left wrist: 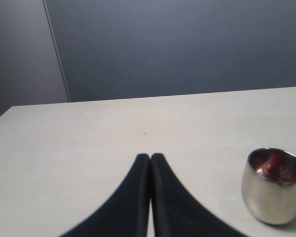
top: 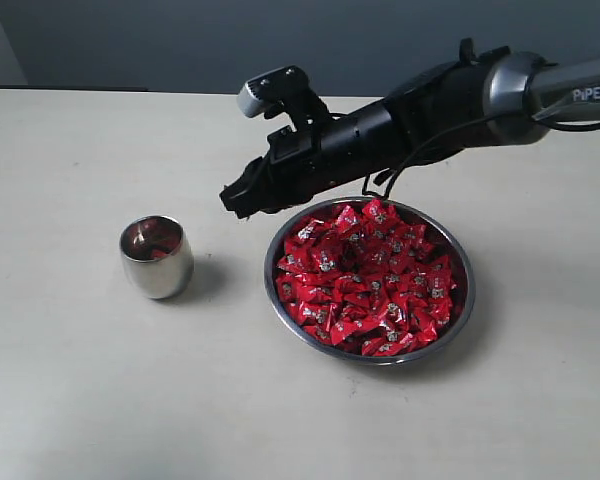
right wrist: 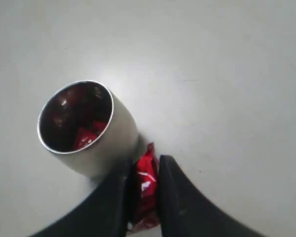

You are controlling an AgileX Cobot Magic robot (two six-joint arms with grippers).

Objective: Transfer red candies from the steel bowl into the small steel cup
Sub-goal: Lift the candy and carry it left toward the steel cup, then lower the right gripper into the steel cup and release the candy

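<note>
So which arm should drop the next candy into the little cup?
Right. Its tool grips a red candy close to the small steel cup; the left tool is shut on nothing.

Black gripper (top: 232, 199), black arm (top: 380, 140), PiPER-marked silver link (top: 545, 92)

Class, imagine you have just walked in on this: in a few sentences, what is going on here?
The right gripper is shut on one red candy and hangs above the table between the steel bowl and the small steel cup, near the cup. The cup already has some red in it, and the bowl is heaped with red candies. The left gripper is shut and empty, off to the side.
</note>
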